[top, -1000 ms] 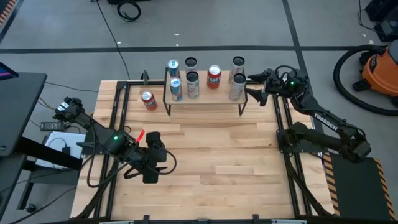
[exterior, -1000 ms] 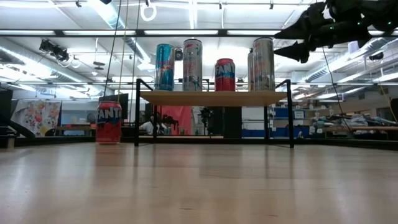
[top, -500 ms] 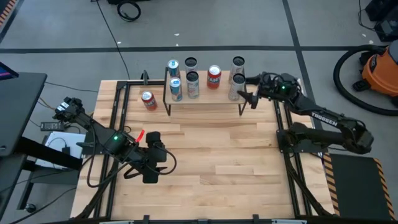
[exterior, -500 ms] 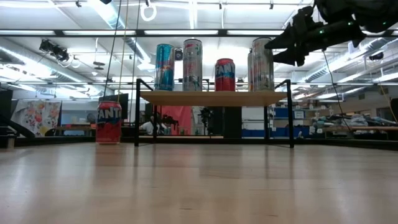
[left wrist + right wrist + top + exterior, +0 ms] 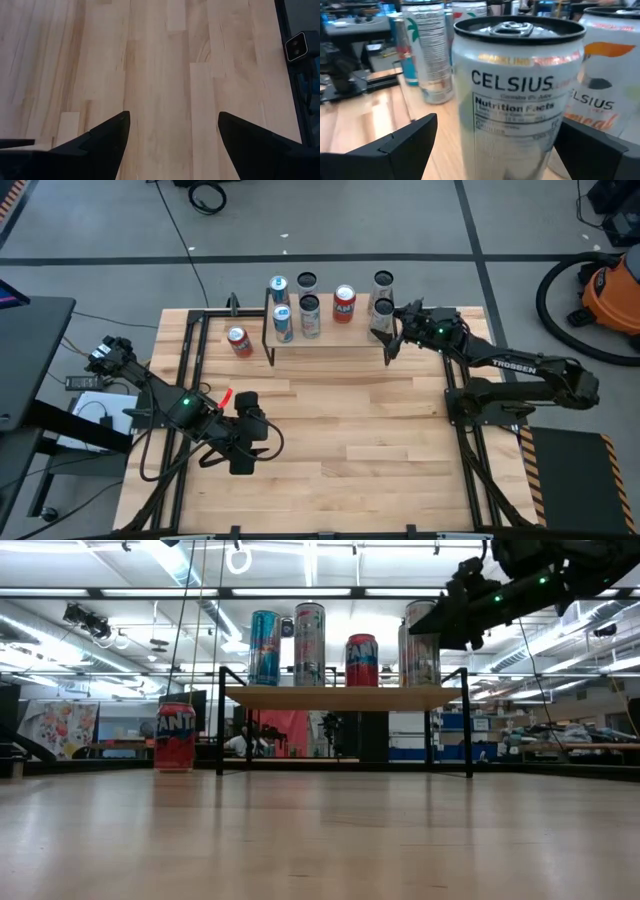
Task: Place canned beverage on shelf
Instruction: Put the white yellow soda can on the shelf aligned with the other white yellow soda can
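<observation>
The right tool (image 5: 391, 332) has come in from the right since a second ago: then it hung off the end of the shelf (image 5: 330, 343), clear of the cans, and now its spread fingers stand either side of the near white Celsius can (image 5: 380, 318) at the shelf's right end. In the right wrist view that can (image 5: 517, 95) fills the space between the two dark fingers (image 5: 405, 145), which stand wide on each side of it and have not closed; whether they touch the can cannot be told. Just beside the tool, further along the shelf's right end, stands a second white Celsius can (image 5: 607, 75), and beyond them a tall white can (image 5: 427, 55) and a blue can (image 5: 405, 50). In the low view the right tool (image 5: 455, 620) now sits level with the can tops at the shelf's right end, lower and closer in than before. The shelf itself, the red can (image 5: 344, 304) on it and the other cans have not shifted. A red Fanta can (image 5: 239, 340) stands on the desk (image 5: 340, 440) off the shelf's left end, well apart from both tools, where it stood earlier. The left tool (image 5: 246, 448) waits unmoved over bare desk on the near left, fingers (image 5: 95, 142) parted and holding nothing.
</observation>
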Available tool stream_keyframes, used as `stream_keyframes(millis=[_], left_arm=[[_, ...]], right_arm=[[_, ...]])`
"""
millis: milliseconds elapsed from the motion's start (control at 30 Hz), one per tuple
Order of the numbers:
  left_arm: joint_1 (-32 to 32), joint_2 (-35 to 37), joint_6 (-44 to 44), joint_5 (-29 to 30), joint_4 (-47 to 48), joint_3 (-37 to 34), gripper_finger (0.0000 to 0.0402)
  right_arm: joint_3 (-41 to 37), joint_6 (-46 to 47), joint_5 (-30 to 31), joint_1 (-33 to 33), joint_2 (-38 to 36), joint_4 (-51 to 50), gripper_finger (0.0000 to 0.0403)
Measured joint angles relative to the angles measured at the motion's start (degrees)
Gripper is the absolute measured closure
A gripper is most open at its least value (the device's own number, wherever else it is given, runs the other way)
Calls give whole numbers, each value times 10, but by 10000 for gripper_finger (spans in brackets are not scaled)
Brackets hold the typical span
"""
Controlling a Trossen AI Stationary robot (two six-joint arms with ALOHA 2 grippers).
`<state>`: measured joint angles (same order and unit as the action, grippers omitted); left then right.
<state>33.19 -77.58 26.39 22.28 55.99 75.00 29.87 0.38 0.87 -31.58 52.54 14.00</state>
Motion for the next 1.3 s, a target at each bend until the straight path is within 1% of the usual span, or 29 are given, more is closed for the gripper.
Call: stream_keyframes(millis=[133,267,400,500,600,733,1033,1200,1300], left_arm=[[0,0,0,0,0,0,88],[0,0,0,0,0,0,88],[0,0,0,0,0,0,88],[0,0,0,0,0,0,88],[0,0,0,0,0,0,88],[0,0,0,0,0,0,88],[0,0,0,0,0,0,88],[0,0,0,0,0,0,88],[0,0,0,0,0,0,88]], right_arm=[[0,0,86,21,12,21,23],[0,-3,120,35,22,38,29],[0,-6,124,41,23,38,38],[0,-6,111,41,23,37,55],[0,-7,97,41,23,29,88],[0,-17,93,36,23,24,148],[0,-20,-25,-16,16,19,151],[0,-22,-158,-70,16,20,151],[0,-26,-209,-95,16,21,151]])
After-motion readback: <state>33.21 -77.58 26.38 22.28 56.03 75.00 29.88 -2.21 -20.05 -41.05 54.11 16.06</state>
